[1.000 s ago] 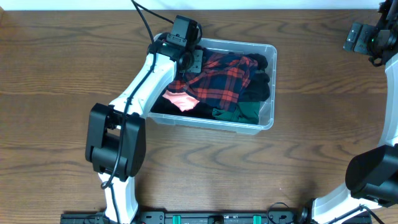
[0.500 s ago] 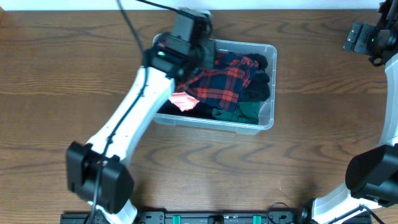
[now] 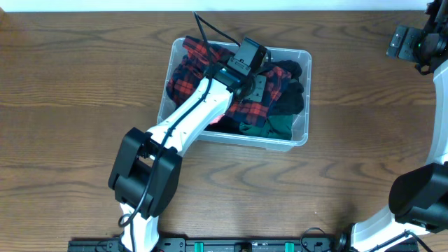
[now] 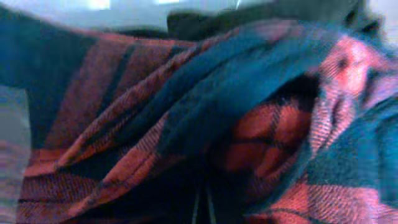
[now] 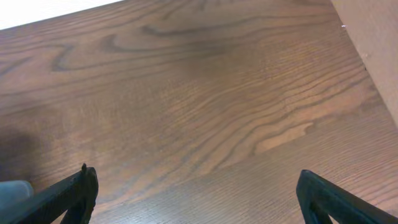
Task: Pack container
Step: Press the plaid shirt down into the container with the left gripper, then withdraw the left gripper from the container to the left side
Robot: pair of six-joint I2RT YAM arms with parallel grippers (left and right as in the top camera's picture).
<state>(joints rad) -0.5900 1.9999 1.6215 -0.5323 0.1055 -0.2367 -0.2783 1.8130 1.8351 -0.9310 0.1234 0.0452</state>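
Observation:
The clear plastic container (image 3: 302,57) stands at the middle back of the table, filled with clothes. A red and dark plaid garment (image 3: 185,66) spreads across its left and middle. Black cloth (image 3: 290,98) and green cloth (image 3: 276,126) lie at its right end. My left gripper (image 3: 260,85) is down inside the container, shut, with its tips pressed into the plaid garment (image 4: 261,124). In the left wrist view the shut gripper (image 4: 202,208) shows only as a thin slit in dark folds, and no cloth shows between the fingers. My right gripper (image 3: 406,42) is open over bare wood (image 5: 194,180), far from the container.
The left arm (image 3: 189,115) lies diagonally over the container's front left corner. Brown wooden tabletop (image 3: 70,105) surrounds the container on all sides. The right arm's base (image 3: 420,199) stands at the front edge, right of the middle.
The left arm has swung from the container's back left corner rightward to its middle. The plaid garment at the left end is now uncovered, and the pink cloth is mostly hidden. The right arm is still.

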